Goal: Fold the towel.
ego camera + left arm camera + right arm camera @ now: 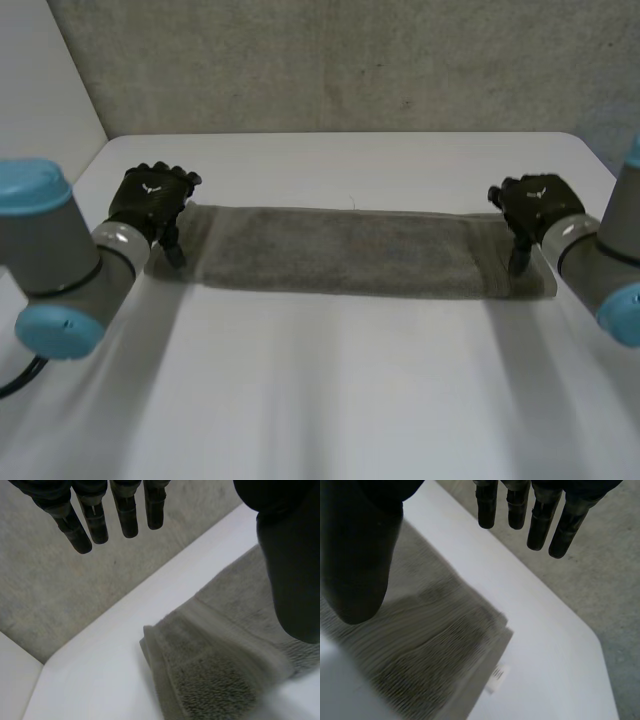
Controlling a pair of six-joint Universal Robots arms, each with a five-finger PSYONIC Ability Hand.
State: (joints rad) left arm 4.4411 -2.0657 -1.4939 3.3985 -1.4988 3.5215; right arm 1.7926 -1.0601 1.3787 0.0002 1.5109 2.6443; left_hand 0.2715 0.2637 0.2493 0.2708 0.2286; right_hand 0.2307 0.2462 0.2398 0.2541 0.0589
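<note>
A grey-green towel (350,250) lies flat across the white table (350,390) as a long, narrow folded strip. My left hand (150,200) hovers over the strip's left end with its thumb pointing down at the towel's edge. My right hand (535,205) is over the right end in the same pose. In the left wrist view the fingers (95,520) are straight and spread from the thumb (290,570), with the towel's layered end (210,670) below and nothing held. The right wrist view shows straight fingers (540,515) above the towel corner (430,645), where a small white label (497,675) sticks out.
Beyond the table's far edge (340,136) lies grey concrete (350,60). A pale wall (40,70) rises at the far left. Bare tabletop spreads in front of the towel toward me.
</note>
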